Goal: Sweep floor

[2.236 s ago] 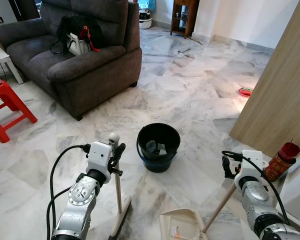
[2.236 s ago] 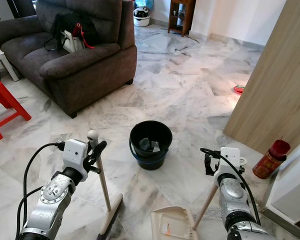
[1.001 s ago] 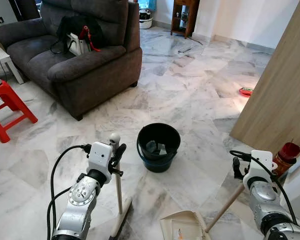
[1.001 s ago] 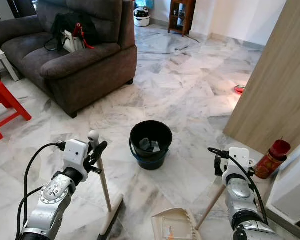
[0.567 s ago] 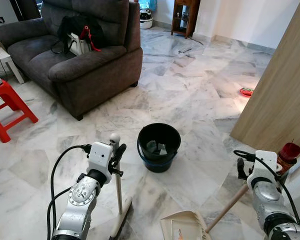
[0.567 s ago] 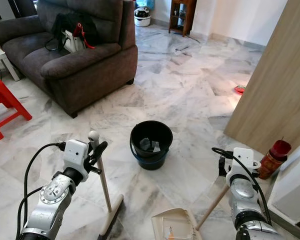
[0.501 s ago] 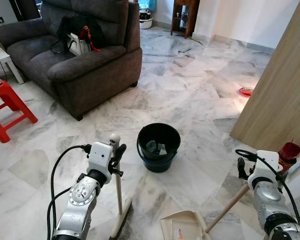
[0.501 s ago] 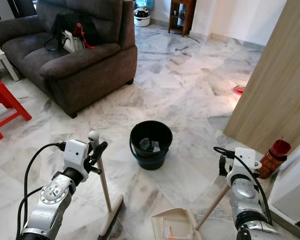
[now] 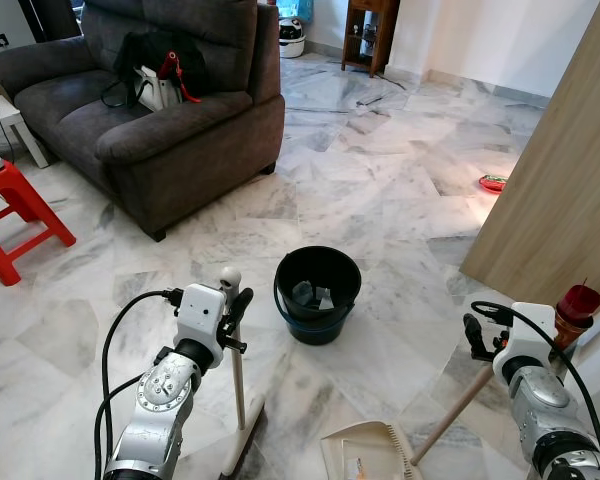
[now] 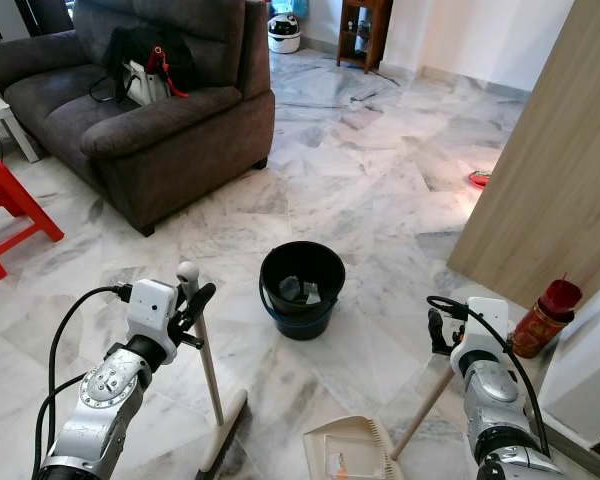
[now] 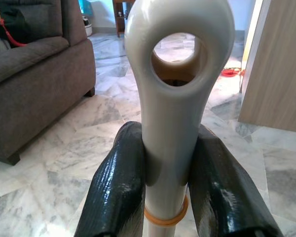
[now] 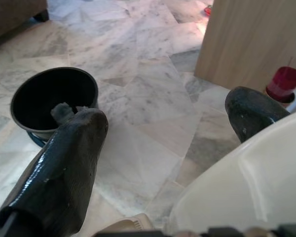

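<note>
Standing on the marble floor, the robot has a tool at each arm. The left claw is clamped on the broom just under its looped top, both fingers pressed against the pale shaft, which stands nearly upright with its head on the floor near the robot's feet. The right claw sits at the top of the dustpan handle; in the right wrist view its fingers are spread wide, with the pale handle end lying by one of them, so it does not look clamped on it. The pan rests on the floor beside the broom head, with a few small scraps inside it. A black bucket stands just ahead, between the two arms, with some crumpled rubbish at its bottom. Judging from this, some sweeping and at least one emptying are done. What seems left is to secure the pan handle, tip these scraps into the bucket, and sweep any remaining floor, which shows no obvious litter nearby.
</note>
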Controlling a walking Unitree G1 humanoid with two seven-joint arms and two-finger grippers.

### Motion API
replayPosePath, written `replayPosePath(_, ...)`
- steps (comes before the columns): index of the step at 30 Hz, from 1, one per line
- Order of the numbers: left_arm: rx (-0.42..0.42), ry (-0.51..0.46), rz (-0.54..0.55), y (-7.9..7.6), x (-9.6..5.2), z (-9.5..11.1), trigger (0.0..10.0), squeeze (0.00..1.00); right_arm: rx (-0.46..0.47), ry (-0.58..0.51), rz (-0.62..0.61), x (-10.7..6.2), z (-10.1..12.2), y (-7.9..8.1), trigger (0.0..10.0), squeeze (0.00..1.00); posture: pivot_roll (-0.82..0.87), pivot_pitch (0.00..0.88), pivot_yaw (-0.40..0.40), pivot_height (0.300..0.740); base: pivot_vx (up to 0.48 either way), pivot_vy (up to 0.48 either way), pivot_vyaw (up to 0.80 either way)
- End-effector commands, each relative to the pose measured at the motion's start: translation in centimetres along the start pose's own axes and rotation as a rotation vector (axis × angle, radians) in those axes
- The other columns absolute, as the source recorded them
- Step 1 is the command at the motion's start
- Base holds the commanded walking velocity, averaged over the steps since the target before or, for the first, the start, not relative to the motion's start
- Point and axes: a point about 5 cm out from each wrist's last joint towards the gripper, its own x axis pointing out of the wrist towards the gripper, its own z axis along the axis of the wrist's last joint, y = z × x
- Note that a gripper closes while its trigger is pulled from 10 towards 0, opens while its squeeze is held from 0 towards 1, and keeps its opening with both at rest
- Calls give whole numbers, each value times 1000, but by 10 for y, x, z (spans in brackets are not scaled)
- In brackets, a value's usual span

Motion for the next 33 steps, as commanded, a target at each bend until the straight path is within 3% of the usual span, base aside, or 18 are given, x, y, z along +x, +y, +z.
replayPosePath(1,15,-23,-16,-1,2,6,10000,0,4,-26,7,1,4,1,10000,0,120,0,-2,740,0,0,0)
replayPosePath(18,42,-15,-2,1,2,5,10000,0,20,-28,46,1,2,9,10000,0,119,0,-3,740,0,0,97)
replayPosePath(28,43,-13,-4,0,2,5,10000,0,-23,-17,78,2,1,16,10000,0,119,0,-5,740,0,0,108)
replayPosePath(33,48,-13,-5,0,2,5,10000,0,-22,-18,86,2,1,18,10000,0,120,0,-5,740,0,-256,0)
